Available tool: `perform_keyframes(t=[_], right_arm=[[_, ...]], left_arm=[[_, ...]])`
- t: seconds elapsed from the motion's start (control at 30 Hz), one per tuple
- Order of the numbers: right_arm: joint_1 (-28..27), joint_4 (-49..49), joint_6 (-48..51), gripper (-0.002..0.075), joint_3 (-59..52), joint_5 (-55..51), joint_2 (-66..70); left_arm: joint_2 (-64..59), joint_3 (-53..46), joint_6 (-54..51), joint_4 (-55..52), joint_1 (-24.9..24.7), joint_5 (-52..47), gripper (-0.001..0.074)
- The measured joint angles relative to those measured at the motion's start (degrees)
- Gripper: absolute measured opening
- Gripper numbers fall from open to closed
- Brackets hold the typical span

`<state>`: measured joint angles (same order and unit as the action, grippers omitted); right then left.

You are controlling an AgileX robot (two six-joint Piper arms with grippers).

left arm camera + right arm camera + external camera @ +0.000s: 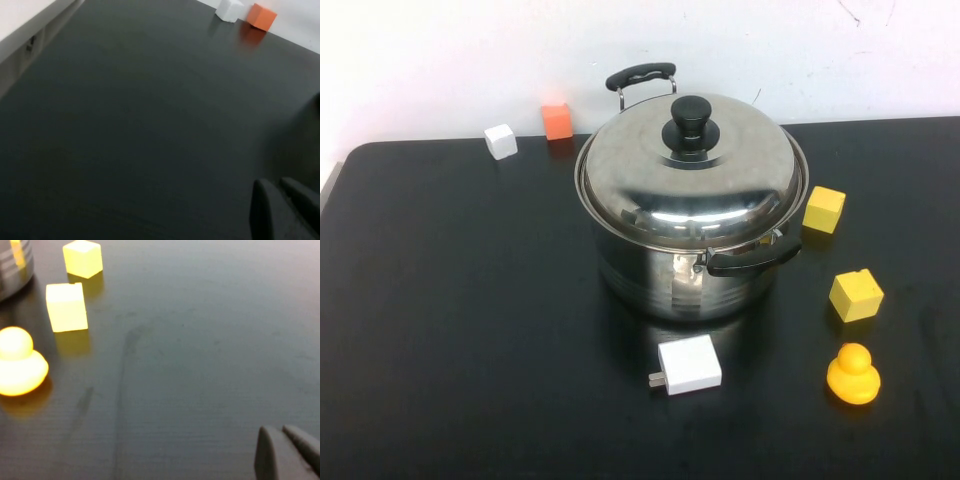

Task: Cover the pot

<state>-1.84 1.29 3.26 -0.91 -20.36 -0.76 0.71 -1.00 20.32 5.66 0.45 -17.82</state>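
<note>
Nearest the high camera lies a white charger (689, 365) on the black table (440, 330), just in front of the pot (685, 275). That pot, by far the biggest thing here, stands a little right of the table's middle, toward the back. Its domed lid (692, 175) with the black knob (691, 122) already sits on the rim, seated all round as far as can be seen, so I judge the covering done. What remains, at most, is to keep both arms clear and leave the lid alone.

Neither arm appears in the high view. The left gripper (285, 210) shows only in its own wrist view, low over bare table on the left side, its two dark fingertips lying close together with nothing between them. The right gripper (287, 452) likewise hangs over bare table on the right, tips pressed near each other and empty.

Smaller things ring the pot. Two yellow blocks (823, 209) (856, 295) and a duck (853, 374) sit to its right, the back block close beside it. An orange cube (557, 121) and a white cube (500, 141) rest near the back edge to its left.

Open room is widest on the left half and along the front; the right side is more crowded. The table's left edge shows in the left wrist view.
</note>
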Motion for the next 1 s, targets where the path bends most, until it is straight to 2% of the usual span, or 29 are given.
perform_keyframes(t=[0.33, 0.53, 0.67, 1.0], right_arm=[[0.0, 0.0, 0.0, -0.0002, 0.0, 0.0, 0.0], [0.0, 0.0, 0.0, -0.0002, 0.0, 0.0, 0.0], [0.0, 0.0, 0.0, -0.0002, 0.0, 0.0, 0.0], [0.0, 0.0, 0.0, -0.0002, 0.0, 0.0, 0.0]], left_arm=[[0.0, 0.0, -0.8, -1.1, 0.0, 0.0, -0.0001], [0.0, 0.0, -16.1, -0.9, 0.0, 0.0, -0.0001], [0.0, 0.0, -20.3, -0.6, 0.0, -0.1, -0.0001], [0.0, 0.0, -20.6, -0.6, 0.0, -0.1, -0.0001]])
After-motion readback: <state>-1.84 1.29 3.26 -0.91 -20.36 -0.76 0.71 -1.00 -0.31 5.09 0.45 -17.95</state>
